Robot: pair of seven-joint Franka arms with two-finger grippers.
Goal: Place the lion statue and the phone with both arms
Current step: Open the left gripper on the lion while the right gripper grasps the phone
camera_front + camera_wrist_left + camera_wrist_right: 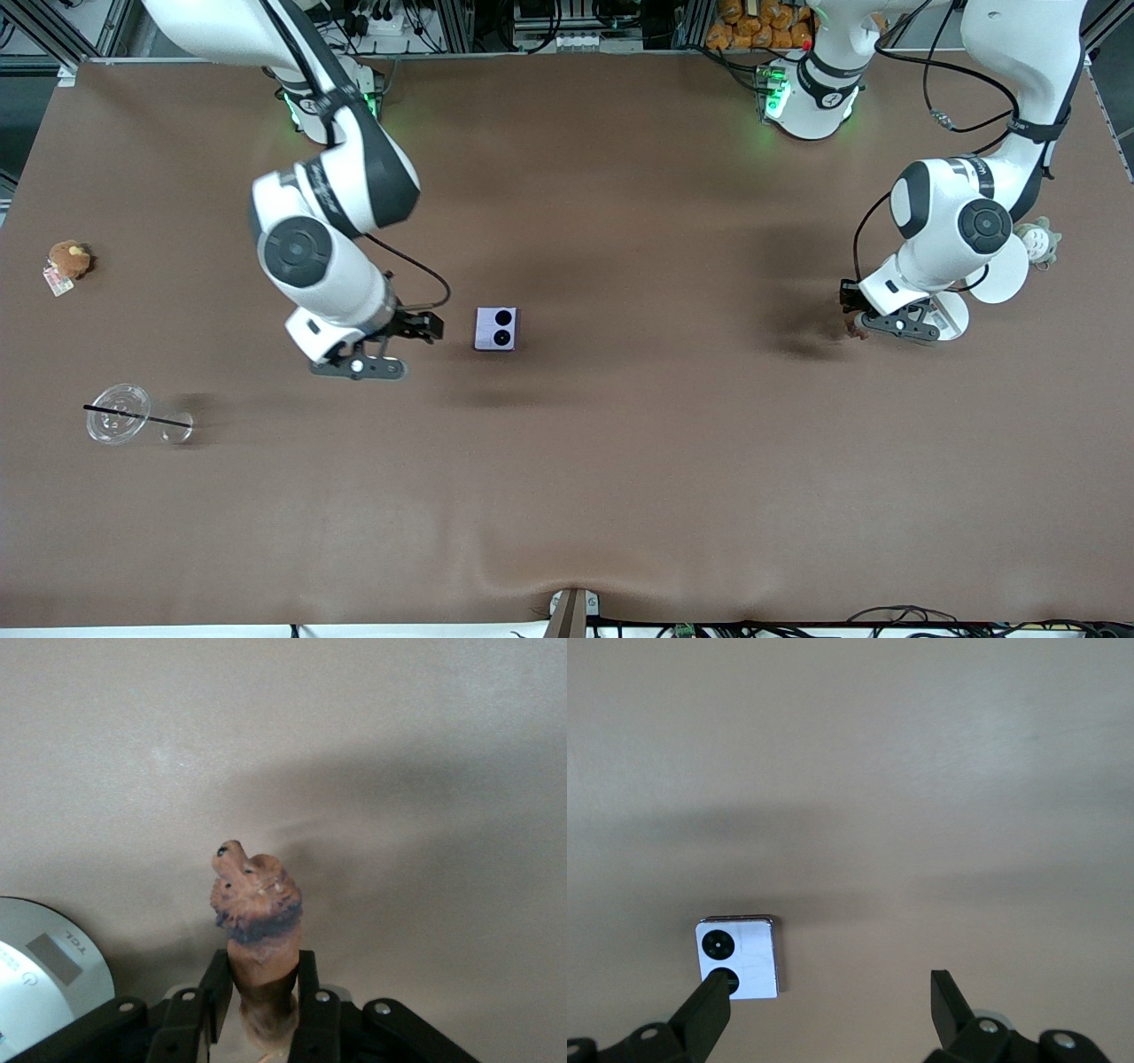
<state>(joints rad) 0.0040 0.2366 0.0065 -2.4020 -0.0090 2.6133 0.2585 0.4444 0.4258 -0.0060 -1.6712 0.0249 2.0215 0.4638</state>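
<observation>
The surface [620, 487] is a plain matte brown without pattern. Between the black fingers [215, 985] of the left pincer [263, 988] sits the lion statue [255, 904], reddish-brown with a darker, bluish-grey band around the mane and a small black eye. Just beside that pincer is a lamp [44, 974] with a white round base carrying a grey label. Close to the black right pincer [828, 1005], the phone [739, 958] is pale lilac-white with two round black circles. Both arms are white with black joints.
</observation>
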